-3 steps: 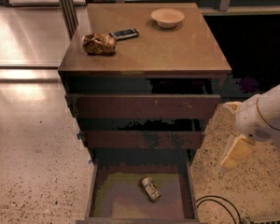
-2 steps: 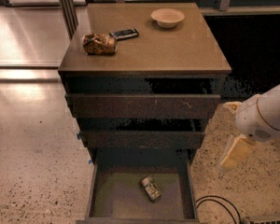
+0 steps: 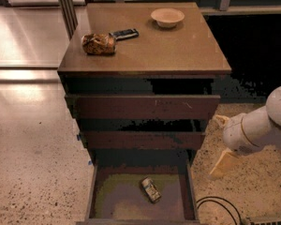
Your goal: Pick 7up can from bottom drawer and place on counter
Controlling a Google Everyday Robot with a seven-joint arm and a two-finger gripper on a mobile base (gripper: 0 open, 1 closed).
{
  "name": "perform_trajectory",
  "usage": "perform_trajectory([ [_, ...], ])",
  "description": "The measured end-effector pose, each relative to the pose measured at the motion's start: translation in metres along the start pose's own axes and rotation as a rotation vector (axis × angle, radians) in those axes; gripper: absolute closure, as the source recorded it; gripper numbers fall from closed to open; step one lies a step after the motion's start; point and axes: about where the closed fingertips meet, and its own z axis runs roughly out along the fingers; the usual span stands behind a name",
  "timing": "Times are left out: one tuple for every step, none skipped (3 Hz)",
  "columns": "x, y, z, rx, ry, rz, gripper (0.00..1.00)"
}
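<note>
The 7up can [image 3: 151, 190] lies on its side on the greenish-grey floor of the open bottom drawer [image 3: 190, 191], near the middle. The counter [image 3: 154, 46] is the tan-brown top of the drawer cabinet. My gripper [image 3: 214, 146] hangs on the white arm at the right of the cabinet, level with the lower drawer fronts, up and to the right of the can and outside the drawer. Its two cream fingers [image 3: 222, 165] stand apart and hold nothing.
On the counter lie an orange-brown foil snack bag [image 3: 99, 44], a dark wrapped snack bar and a pale bowl [image 3: 167, 17]. Two upper drawers [image 3: 143, 107] show reddish-brown fronts, slightly pulled out. A black cable [image 3: 215, 205] loops on the speckled floor at the lower right.
</note>
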Motion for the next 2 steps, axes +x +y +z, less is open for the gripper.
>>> perform_trajectory([
  [0.004, -0.003, 0.040, 0.007, -0.021, -0.013, 0.00],
  [0.011, 0.000, 0.082, -0.001, -0.024, 0.010, 0.00],
])
